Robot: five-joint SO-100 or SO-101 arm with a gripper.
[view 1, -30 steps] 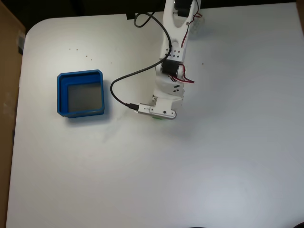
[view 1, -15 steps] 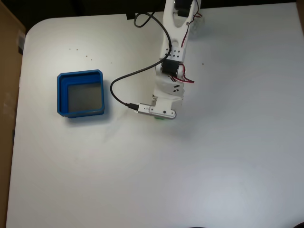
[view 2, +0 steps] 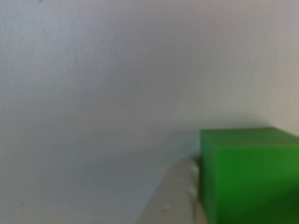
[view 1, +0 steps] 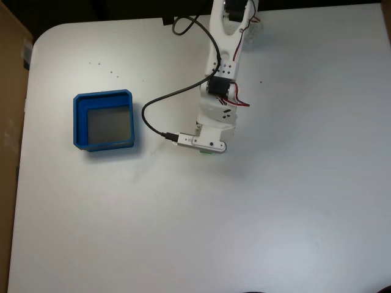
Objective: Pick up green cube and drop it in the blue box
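1. White table fills the fixed view, with a brown surface along its left edge and darkness beyond the top edge.
2. The blue box sits left of centre on the table, its grey bottom bare.
3. The white arm reaches down from the top edge, a black cable looping off its left side.
4. The gripper points down at the table, well apart from the box and to its right.
5. A sliver of the green cube peeks out under the gripper's lower edge.
6. In the other view the cube stands on the table at the lower right, with a pale finger touching its left face.
7. Whether the jaws are clamped on the cube or merely around it, I cannot tell.
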